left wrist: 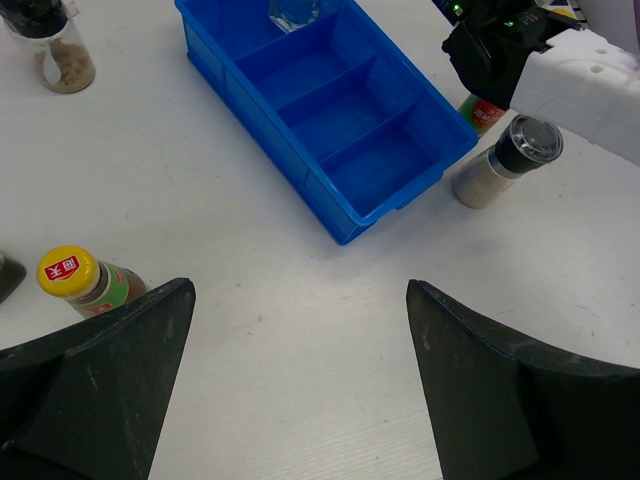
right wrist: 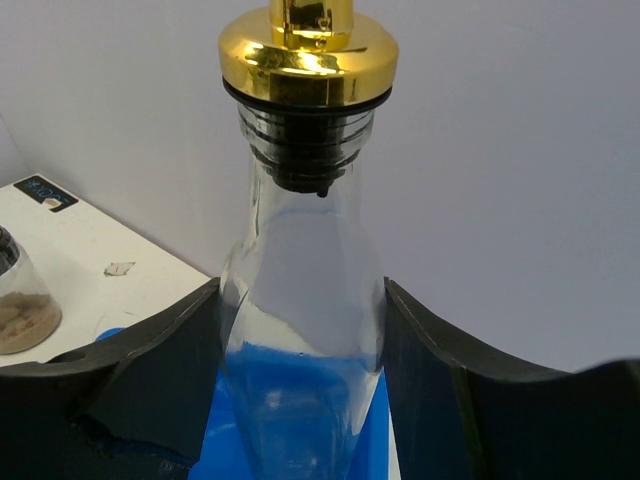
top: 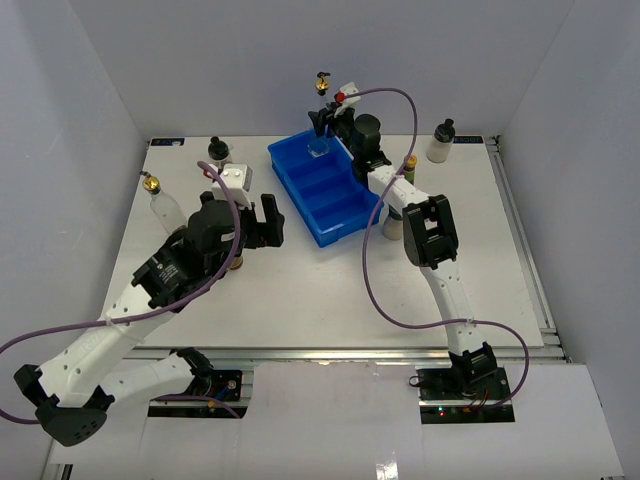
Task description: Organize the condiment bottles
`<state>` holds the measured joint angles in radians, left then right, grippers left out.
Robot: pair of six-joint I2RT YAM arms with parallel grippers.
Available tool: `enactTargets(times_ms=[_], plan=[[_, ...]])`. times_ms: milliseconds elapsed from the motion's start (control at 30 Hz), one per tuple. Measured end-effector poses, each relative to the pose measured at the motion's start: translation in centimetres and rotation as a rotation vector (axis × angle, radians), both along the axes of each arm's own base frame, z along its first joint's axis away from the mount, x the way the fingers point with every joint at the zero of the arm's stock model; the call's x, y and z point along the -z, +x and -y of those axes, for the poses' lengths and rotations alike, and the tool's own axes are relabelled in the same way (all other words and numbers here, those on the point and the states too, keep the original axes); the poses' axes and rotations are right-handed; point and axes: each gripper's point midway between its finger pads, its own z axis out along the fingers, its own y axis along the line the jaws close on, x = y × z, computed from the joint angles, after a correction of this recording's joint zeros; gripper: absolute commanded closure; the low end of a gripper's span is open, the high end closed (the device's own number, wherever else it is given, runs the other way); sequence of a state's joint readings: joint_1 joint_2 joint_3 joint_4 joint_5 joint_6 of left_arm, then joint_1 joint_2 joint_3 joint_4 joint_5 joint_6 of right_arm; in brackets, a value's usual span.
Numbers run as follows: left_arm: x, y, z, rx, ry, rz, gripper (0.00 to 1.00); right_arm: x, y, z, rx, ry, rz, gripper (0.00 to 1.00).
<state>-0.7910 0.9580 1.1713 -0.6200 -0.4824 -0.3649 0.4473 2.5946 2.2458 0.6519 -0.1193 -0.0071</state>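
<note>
My right gripper [top: 322,128] is shut on a tall clear bottle with a gold-black spout [right wrist: 305,250], held upright over the far compartment of the blue tray [top: 345,215]. Its spout shows in the top view [top: 321,83] and its base in the left wrist view [left wrist: 295,12]. My left gripper [top: 268,222] is open and empty over bare table to the left of the tray. The second clear bottle [top: 160,205] stands at the left. A yellow-capped red sauce bottle [left wrist: 75,278] stands by my left finger. Another sauce bottle [top: 410,165] is right of the tray.
A black-capped jar [top: 218,152] stands at the back left, also in the left wrist view [left wrist: 50,50]. Another black-capped bottle [top: 441,140] stands at the back right. A black-capped jar [left wrist: 505,160] stands by the tray's near right corner, beside the right arm. The tray's middle and near compartments hold nothing.
</note>
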Motion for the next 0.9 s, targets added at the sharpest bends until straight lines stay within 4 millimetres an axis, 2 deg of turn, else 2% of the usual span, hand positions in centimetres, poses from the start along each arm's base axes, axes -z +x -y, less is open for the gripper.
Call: enactTargets(times_ms=[200,433,567,700,900], plan=[[0.2,-0.1,0.1,0.01,-0.007,0.003,0.02,0.3,0.4,0.4,0.031,0.01,0.0,0.67],[0.3,-0.2,0.3,0.02,-0.011,0.002,0.02,1.8,0.5,0.5,0.041,0.01,-0.029,0.61],[0.5,-0.2,0.3,0.021,-0.008,-0.001,0.02,2.7,0.3,0.3,0.036,0.006,-0.045,0.41],[0.6,-0.2,0.3,0.021,-0.008,-0.001,0.02,2.7,0.1,0.1,0.031,0.009,-0.045,0.25],[0.6,-0.2,0.3,0.021,-0.008,-0.002,0.02,1.1,-0.3,-0.3,0.02,0.036,0.008,0.13]])
